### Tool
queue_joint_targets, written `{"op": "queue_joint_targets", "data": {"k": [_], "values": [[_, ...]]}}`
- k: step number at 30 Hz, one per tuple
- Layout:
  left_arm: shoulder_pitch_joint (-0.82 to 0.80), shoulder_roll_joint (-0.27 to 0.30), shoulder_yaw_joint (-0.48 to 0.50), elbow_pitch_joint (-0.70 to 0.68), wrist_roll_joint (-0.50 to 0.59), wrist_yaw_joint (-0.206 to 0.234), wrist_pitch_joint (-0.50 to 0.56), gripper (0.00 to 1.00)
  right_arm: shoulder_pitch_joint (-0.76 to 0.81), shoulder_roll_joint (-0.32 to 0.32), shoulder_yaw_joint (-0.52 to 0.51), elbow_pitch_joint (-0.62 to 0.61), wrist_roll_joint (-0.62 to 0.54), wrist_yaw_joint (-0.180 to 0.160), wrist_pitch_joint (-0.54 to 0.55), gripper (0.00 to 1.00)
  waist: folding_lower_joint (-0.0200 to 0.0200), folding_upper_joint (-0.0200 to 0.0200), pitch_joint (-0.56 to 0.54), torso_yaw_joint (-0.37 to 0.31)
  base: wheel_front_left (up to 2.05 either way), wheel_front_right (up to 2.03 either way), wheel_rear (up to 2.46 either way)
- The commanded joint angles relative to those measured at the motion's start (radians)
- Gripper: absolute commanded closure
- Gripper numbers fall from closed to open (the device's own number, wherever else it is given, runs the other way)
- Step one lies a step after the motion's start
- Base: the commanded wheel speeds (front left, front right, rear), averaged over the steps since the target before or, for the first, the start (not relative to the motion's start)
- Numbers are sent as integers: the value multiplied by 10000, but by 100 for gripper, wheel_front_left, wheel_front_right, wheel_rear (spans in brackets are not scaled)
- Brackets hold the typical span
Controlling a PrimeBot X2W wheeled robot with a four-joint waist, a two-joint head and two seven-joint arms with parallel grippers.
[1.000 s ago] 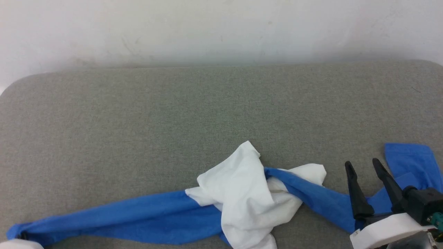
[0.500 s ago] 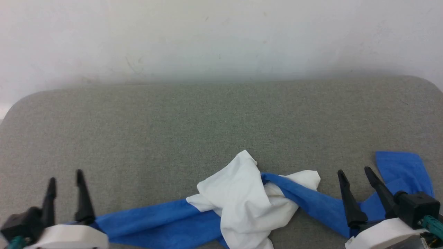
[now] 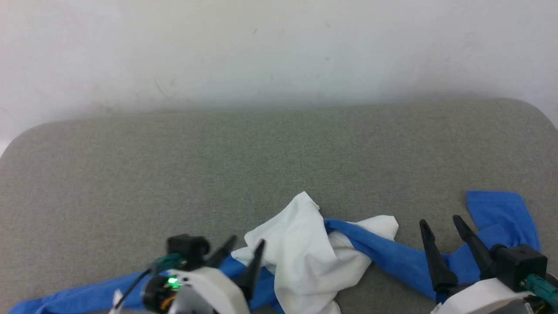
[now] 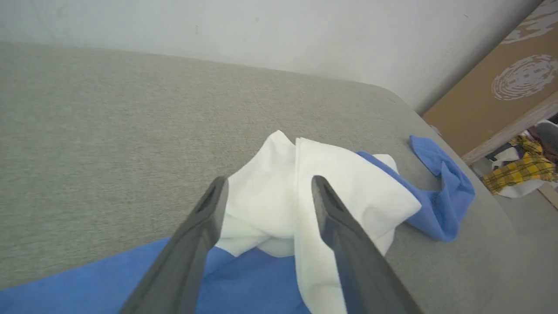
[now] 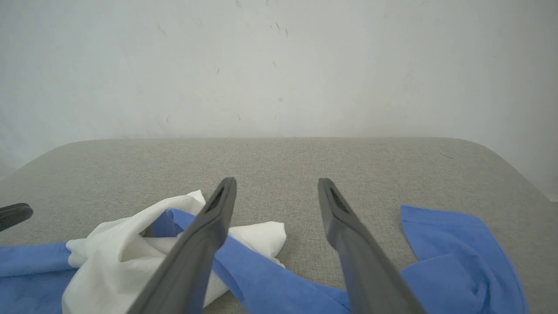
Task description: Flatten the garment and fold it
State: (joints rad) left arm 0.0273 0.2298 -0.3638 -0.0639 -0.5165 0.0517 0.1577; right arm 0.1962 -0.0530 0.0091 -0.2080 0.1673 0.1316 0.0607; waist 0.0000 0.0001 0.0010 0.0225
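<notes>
The garment (image 3: pixel 305 261) lies crumpled along the near edge of the table, a white bunch in the middle with blue sleeves running out left and right. My left gripper (image 3: pixel 247 240) is open just left of the white bunch, above the left sleeve. In the left wrist view the left gripper (image 4: pixel 269 181) points at the white folds of the garment (image 4: pixel 357 192) with nothing between its fingers. My right gripper (image 3: pixel 439 220) is open over the right sleeve, holding nothing. The right wrist view has the right gripper (image 5: pixel 277 181) above the blue cloth of the garment (image 5: pixel 449 244).
The grey padded table (image 3: pixel 279 152) stretches back to a white wall (image 3: pixel 279 52). Its far corners are rounded. In the left wrist view a brown board (image 4: pixel 501 87) and a heap of other clothes (image 4: pixel 523 170) lie beyond the table's right end.
My left gripper has let go of the left sleeve's end, opened, and moved right to the white bunch. The head camera has shifted a little. The right gripper stays open in place.
</notes>
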Motion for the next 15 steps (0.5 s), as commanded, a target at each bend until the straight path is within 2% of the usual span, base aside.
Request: {"op": "queue_joint_targets", "data": {"k": [1, 5, 11, 12, 13, 14, 15], "values": [[-300, -149, -213, 223, -231, -170, 392, 0, -7, 27, 55, -33, -10, -9, -10, 0, 0, -1, 112, -92, 0, 0, 0], [-756, -361, -788, 1074, -603, -480, 1549, 0, -126, 27, 80, 43, 34, -9, -44, 0, 0, -1, 235, -302, 0, 0, 0], [-1155, -384, -1217, 2067, -772, -766, 2384, 0, -187, 27, 9, 167, 132, -9, -118, 0, 0, -1, 371, -584, 0, 0, 0], [-1215, -384, -1301, 2155, -777, -853, 2459, 3, -195, 27, -4, 188, 135, -9, -131, 0, 0, -1, 381, -612, 0, 0, 0], [-1274, -434, -1332, 2157, -793, -916, 2401, 58, -207, 27, -8, 203, 142, -9, -141, 0, 0, -1, 403, -647, 0, 0, 0], [-1331, -473, -1388, 2150, -776, -976, 2347, 100, -218, 27, -21, 217, 147, -9, -155, 0, 0, -1, 413, -666, 0, 0, 0], [-1393, -524, -1451, 2104, -745, -1035, 2257, 100, -226, 27, -40, 227, 146, -9, -165, 0, 0, -1, 432, -681, 0, 0, 0]]}}
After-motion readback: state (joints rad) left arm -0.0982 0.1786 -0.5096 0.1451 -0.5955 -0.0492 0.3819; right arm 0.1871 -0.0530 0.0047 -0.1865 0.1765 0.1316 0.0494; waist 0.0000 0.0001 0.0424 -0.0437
